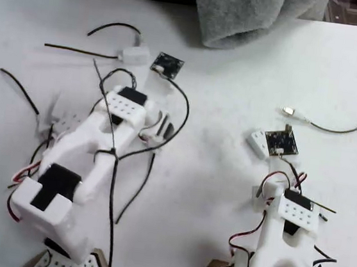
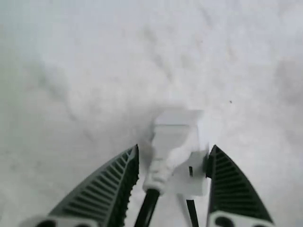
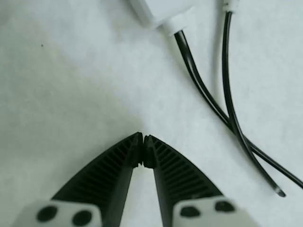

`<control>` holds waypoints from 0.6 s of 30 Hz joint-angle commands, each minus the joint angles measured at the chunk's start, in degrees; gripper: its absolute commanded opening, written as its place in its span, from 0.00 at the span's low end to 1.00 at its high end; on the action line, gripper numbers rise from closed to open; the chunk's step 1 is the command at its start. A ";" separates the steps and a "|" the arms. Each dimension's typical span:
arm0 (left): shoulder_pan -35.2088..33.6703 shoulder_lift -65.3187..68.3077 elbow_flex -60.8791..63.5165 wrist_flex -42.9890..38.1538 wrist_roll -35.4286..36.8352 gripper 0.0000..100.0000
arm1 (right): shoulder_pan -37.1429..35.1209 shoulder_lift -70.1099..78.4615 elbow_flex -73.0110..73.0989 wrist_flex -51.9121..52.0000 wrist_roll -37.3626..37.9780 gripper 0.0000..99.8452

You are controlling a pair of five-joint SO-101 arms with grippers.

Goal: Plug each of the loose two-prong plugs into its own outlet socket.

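Left wrist view has my left gripper [image 2: 173, 152] spread apart around a white plug [image 2: 174, 135] lying on the white table [image 2: 94, 71]. One ribbed finger [image 2: 227, 189] touches a second white block [image 2: 195, 178] sitting against the plug's side, while the other finger stands just off the plug. Two black cords [image 2: 147, 208] run back from these pieces between my fingers. My right gripper [image 3: 143, 140] is pressed closed, tips touching, holding nothing, low over the table. Ahead of it lies a white plug end [image 3: 163, 8], with black leads [image 3: 203, 90] trailing past. From above, a corded plug [image 1: 134, 54] lies near the table's far edge, left of centre, and a small loose plug [image 1: 289, 112] lies toward the right edge
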 commanded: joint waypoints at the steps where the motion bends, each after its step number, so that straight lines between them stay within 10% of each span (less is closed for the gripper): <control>1: 1.10 1.36 -0.79 -1.23 0.35 0.23 | -0.75 -1.19 -0.18 -0.66 -0.26 0.02; 18: 0.57 20.88 -30.86 18.37 0.62 0.04 | -0.75 -1.19 -0.18 -0.48 -0.09 0.02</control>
